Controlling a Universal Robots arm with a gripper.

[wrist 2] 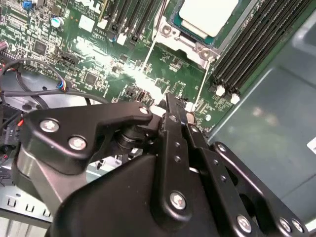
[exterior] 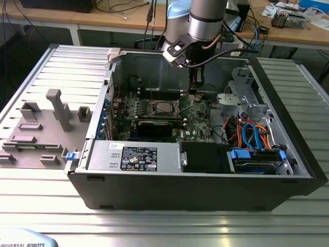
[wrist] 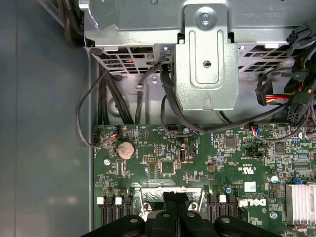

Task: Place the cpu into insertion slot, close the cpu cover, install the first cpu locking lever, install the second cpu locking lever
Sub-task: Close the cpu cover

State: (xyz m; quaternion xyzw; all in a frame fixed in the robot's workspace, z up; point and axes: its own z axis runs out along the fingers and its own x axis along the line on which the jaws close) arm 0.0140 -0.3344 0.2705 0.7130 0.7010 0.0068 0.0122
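The cpu (exterior: 163,106) (wrist 2: 207,14) lies flat in the insertion slot on the green board, its silver-grey top facing up. The slot itself is hidden under it. The cpu cover (wrist 2: 170,30) is still open, not down over the chip's edges. Two thin wire locking levers (wrist 2: 203,81) (wrist 2: 149,49) run from the socket toward my fingers. My gripper (exterior: 195,91) (wrist 2: 168,98) (wrist: 176,210) hangs inside the case beside the socket, on the exterior view's right of it, just above the board. Its black fingers are shut together with nothing seen between them.
Long black memory slots (wrist 2: 247,44) flank the socket. A black graphics card (exterior: 154,126) lies in front of it, then the power supply (exterior: 133,154). A metal drive cage (wrist: 205,54) and coloured cables (exterior: 247,134) fill the right side. A grey fixture plate (exterior: 46,123) sits left of the case.
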